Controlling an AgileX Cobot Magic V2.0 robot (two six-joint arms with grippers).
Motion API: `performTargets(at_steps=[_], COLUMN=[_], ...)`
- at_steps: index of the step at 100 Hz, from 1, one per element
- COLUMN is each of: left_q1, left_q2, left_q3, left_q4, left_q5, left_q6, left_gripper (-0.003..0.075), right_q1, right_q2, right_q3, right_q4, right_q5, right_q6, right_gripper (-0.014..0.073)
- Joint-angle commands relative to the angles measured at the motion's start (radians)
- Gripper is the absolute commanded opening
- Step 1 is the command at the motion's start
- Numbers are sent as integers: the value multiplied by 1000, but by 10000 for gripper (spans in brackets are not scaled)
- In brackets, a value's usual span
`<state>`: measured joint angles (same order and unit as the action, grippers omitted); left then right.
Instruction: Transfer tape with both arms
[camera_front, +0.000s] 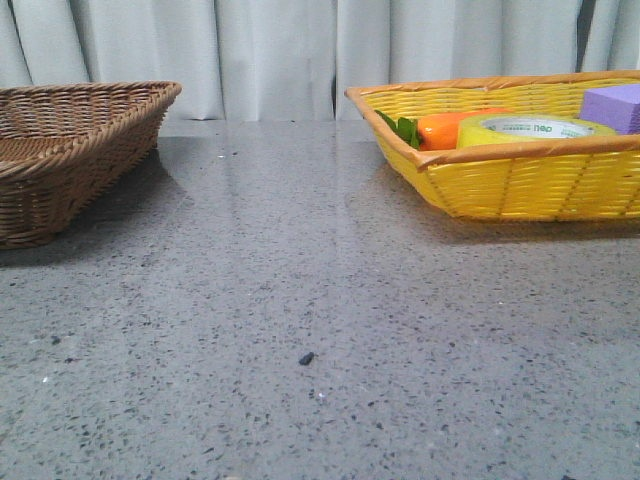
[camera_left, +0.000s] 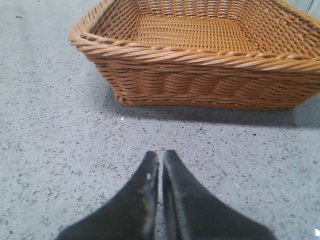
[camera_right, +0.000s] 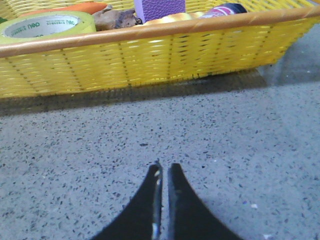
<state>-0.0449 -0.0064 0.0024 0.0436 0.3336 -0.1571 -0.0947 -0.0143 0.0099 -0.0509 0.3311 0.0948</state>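
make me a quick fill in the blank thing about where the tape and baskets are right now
1. The tape lies inside the ______ basket.
2. In the front view, the fruit or vegetable lying beside the tape is an orange ______.
3. The brown basket facing the left gripper holds ______.
4. The right gripper has its jaws ______.

Missing words: yellow; carrot; nothing; shut

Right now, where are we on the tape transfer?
Nothing looks done yet. The yellow tape roll lies in the yellow basket, beside the carrot and purple block. Nothing is in hand: the left hand and right hand are shut and hold nothing, each over bare table. The brown wicker basket holds nothing. Pick-up, handover and placing all remain.
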Motion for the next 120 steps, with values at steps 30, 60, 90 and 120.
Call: performTargets(at_steps=[30, 60, 90, 120], left_q1=[2, 2, 2, 2], left_q2=[-29, -29, -29, -29], left_q3=[10, 10, 10, 10], left_q4=[2, 2, 3, 6], left_q5=[-49, -49, -49, -95], left_q6=[-10, -10, -10, -10], left_gripper=[-21, -21, -21, -21], right_q1=[-8, -8, -8, -8], right_q2=[-18, -18, -18, -18], right_q3=[23, 23, 23, 23], right_q4=[1, 1, -1, -1], right_q5=[-22, -22, -22, -52], right_q6=[-2, -2, -2, -2], right_gripper=[-74, -74, -74, -74])
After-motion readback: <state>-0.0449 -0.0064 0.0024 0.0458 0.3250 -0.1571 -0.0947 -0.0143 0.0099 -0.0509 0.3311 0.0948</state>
